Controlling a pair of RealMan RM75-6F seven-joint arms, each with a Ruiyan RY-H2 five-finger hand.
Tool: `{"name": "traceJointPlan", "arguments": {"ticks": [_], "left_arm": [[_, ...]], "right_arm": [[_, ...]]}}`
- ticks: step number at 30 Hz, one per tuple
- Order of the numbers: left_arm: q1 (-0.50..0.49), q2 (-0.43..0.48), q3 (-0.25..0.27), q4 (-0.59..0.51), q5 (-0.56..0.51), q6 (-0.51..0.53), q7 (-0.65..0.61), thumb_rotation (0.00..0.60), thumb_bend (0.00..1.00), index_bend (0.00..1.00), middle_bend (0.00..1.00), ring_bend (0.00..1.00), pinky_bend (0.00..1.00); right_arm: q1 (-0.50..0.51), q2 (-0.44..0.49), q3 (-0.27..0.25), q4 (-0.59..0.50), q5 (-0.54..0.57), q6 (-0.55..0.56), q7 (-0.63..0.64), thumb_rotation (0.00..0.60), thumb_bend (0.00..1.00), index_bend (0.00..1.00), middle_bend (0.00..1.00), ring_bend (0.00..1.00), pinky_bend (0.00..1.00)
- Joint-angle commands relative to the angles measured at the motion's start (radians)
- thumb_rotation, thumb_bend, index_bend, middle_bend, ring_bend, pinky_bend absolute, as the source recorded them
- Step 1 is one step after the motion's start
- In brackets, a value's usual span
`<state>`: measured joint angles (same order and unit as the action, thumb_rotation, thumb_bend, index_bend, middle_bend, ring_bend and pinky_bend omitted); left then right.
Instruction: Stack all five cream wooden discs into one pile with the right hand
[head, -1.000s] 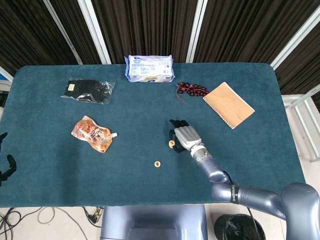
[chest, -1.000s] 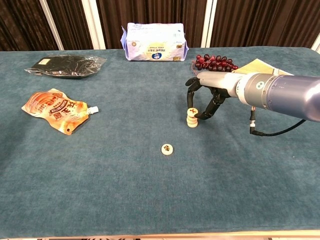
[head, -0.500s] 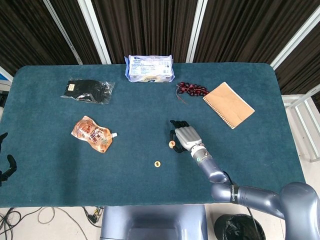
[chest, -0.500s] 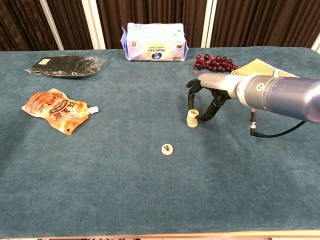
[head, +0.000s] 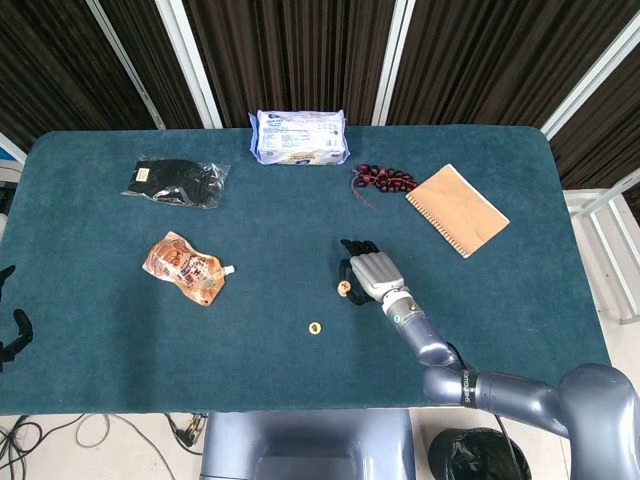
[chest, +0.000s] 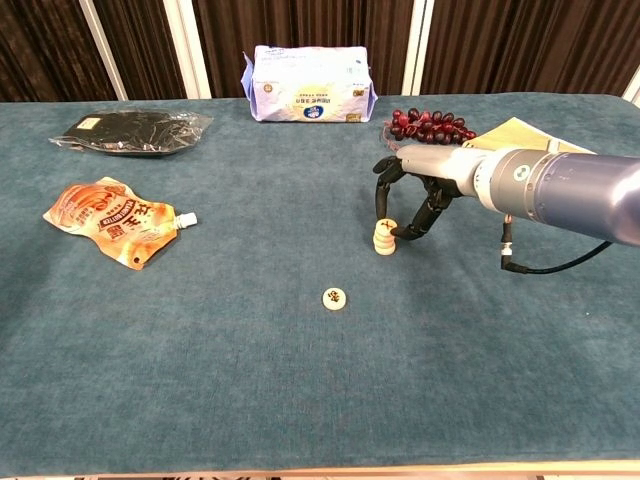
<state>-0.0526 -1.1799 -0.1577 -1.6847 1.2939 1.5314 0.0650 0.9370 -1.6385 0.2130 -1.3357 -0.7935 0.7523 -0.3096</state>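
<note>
Light was bright and even from overhead; shadows on the table (chest: 200, 350) stayed faint, both views were sharp, and the curtains (head: 290, 50) looked dark.

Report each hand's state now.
Left hand: only partly visible at the frame edge; cannot tell.
Right hand: fingers around the disc pile; grip unclear.

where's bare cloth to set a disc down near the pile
Bare cloth lies left of the pile, toward the pouch, and along the near edge past the loose disc. Right of the pile is crowded: right hand, grapes, notebook.
</note>
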Motion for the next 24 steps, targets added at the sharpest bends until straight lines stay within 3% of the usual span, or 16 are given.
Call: {"name": "traceJointPlan", "arguments": {"ticks": [1, 17, 21, 24], "left_arm": [[0.000, 0.000, 0.000, 0.000, 0.000, 0.000, 0.000, 0.600, 0.62, 0.15, 0.00, 0.00, 0.00], [0.002, 0.001, -0.004, -0.003, -0.005, 0.003, -0.002, 0.600, 0.62, 0.15, 0.00, 0.00, 0.00], [0.002, 0.001, -0.005, -0.004, -0.008, 0.002, -0.004, 0.600, 0.62, 0.15, 0.00, 0.00, 0.00], [0.001, 0.000, -0.003, -0.007, -0.003, 0.004, -0.001, 0.600, 0.62, 0.15, 0.00, 0.00, 0.00]], "right_arm": [[0.001, -0.001, 0.000, 0.001, 0.001, 0.000, 0.001, 0.600, 0.43, 0.44, 0.00, 0.00, 0.00], [0.001, 0.015, 0.006, -0.030, -0.012, 0.028, 0.004, 0.600, 0.43, 0.44, 0.00, 0.00, 0.00], [-0.008, 0.050, 0.006, -0.090, -0.023, 0.048, -0.003, 0.600, 0.43, 0.42, 0.00, 0.00, 0.00], [-0.019, 0.099, -0.012, -0.194, -0.064, 0.082, -0.032, 0.600, 0.43, 0.38, 0.00, 0.00, 0.00]]}}
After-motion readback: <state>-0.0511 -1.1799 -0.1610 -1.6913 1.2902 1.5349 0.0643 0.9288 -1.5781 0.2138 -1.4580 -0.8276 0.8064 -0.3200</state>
